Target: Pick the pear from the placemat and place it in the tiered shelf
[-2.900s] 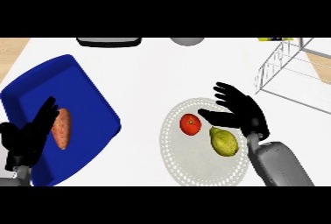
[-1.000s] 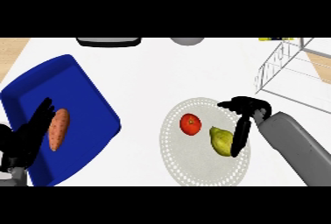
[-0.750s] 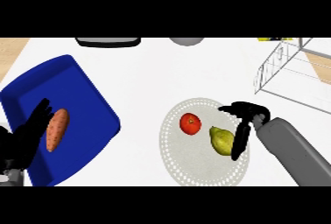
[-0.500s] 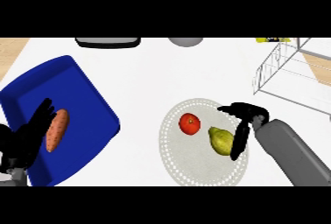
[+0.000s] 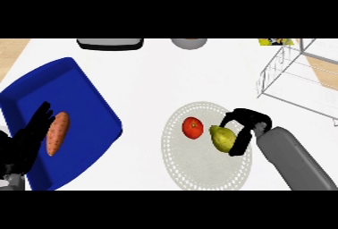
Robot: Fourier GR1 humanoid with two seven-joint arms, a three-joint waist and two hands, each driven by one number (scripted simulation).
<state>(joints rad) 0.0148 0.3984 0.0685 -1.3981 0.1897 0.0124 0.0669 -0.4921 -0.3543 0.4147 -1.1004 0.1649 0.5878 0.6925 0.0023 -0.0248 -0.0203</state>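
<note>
A yellow-green pear (image 5: 222, 138) lies on the round white placemat (image 5: 198, 167), right of a red tomato (image 5: 192, 127). My right hand (image 5: 246, 125) is curled round the pear's right side, fingers over its top and thumb down along its near flank. The pear still rests on the mat. The white wire tiered shelf (image 5: 294, 80) stands at the upper right, apart from the hand. My left hand (image 5: 25, 143) rests open at the lower left edge, over the blue tray.
A blue tray (image 5: 79, 112) at the left holds an orange sweet potato (image 5: 55, 133). A dark pan (image 5: 109, 44) and a grey bowl (image 5: 189, 43) sit at the counter's far edge. A yellow packet (image 5: 278, 41) lies behind the shelf.
My right hand came down from above the mat and curled round the pear's right side. In the last second it barely shifted. The left hand stayed put.
</note>
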